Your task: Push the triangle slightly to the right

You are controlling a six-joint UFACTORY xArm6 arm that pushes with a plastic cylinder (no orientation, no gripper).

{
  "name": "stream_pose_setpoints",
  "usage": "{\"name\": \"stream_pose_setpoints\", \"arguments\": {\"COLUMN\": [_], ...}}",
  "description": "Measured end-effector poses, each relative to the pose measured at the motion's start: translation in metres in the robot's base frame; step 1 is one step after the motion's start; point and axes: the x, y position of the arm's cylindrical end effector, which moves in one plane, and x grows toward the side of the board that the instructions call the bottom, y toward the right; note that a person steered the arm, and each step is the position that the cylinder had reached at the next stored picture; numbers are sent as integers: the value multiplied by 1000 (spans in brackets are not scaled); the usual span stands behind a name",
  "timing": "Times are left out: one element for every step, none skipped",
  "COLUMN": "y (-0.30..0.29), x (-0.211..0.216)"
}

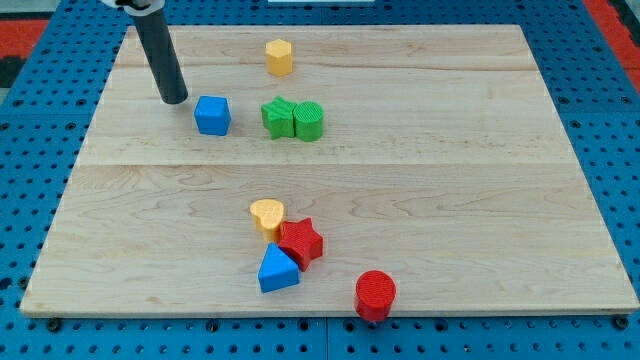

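The blue triangle (277, 269) lies near the view's bottom, left of centre, touching the red star (301, 242) at its upper right. My tip (174, 99) rests on the board at the upper left, far from the triangle and just left of the blue cube (212, 115), with a small gap between them.
A yellow heart (267, 215) touches the red star's upper left. A red cylinder (375, 295) stands at the board's bottom edge. A green star (278, 118) and a green cylinder (309, 121) touch, right of the blue cube. A yellow hexagon (279, 57) sits near the top edge.
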Motion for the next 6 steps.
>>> {"name": "stream_pose_setpoints", "arguments": {"y": [26, -17, -37, -6, 43, 109], "x": [26, 37, 107, 190, 241, 247]}}
